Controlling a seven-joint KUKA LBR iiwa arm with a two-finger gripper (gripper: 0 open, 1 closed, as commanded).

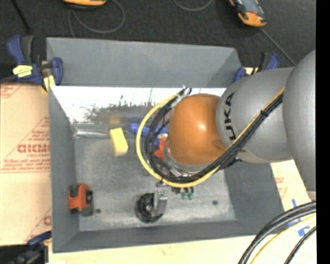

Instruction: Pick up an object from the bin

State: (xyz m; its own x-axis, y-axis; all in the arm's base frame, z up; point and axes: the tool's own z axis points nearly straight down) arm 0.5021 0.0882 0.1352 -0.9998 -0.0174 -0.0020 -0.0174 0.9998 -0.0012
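Note:
My gripper (161,196) comes down from under the orange wrist cover near the bin's front middle. It is right over a black round thing (147,209) on the bin floor and seems to touch its upper right edge. A small green thing (187,193) lies just to the right of the gripper. Part of a red thing (161,145) and a blue thing (134,128) show at the cover's left edge.
A yellow block (119,141) lies left of the middle, near the back wall. An orange and black tape measure (80,198) sits in the front left corner. The arm and its cables cover the bin's right half.

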